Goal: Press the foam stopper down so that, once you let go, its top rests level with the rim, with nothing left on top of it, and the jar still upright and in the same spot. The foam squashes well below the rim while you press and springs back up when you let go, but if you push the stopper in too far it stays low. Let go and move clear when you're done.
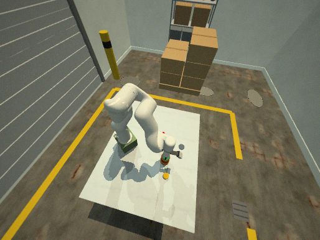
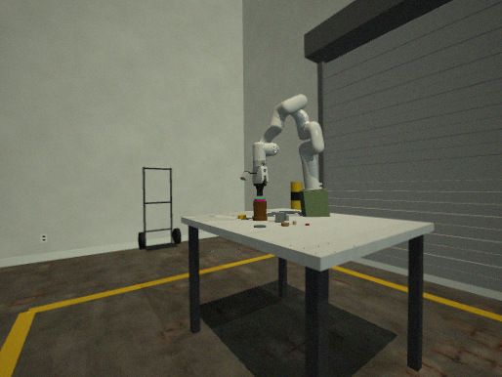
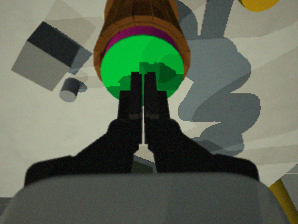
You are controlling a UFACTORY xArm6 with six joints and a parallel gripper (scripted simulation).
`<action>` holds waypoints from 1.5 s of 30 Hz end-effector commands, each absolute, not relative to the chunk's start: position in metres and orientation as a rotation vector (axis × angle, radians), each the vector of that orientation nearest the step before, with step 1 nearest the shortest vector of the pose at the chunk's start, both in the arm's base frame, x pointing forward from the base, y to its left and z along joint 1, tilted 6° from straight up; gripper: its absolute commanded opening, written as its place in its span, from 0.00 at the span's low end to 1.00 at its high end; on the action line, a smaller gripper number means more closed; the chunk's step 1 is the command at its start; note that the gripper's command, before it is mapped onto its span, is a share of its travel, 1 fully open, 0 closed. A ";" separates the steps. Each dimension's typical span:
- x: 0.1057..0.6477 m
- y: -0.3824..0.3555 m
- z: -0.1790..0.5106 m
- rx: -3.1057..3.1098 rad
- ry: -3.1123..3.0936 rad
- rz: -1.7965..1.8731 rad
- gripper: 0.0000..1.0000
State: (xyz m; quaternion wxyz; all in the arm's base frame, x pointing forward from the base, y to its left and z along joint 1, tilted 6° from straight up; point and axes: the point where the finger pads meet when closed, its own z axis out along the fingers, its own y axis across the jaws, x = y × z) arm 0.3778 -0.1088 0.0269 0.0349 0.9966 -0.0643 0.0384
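Standing proud of its brown jar (image 2: 260, 210) near the worktop (image 2: 342, 244)'s far edge, the green foam stopper (image 3: 141, 62) waits beneath the tool (image 3: 143, 82), fingers pressed together, empty, to form a blunt pusher.

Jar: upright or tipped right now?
Upright. In the exterior view the brown jar stands straight on the table, its green stopper facing up under the shut, empty gripper.
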 end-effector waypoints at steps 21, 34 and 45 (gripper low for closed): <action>0.381 -0.110 0.013 3.062 -0.198 0.123 0.00; 0.381 -0.111 0.009 3.062 -0.198 0.123 0.00; 0.381 -0.111 0.004 3.062 -0.198 0.123 0.00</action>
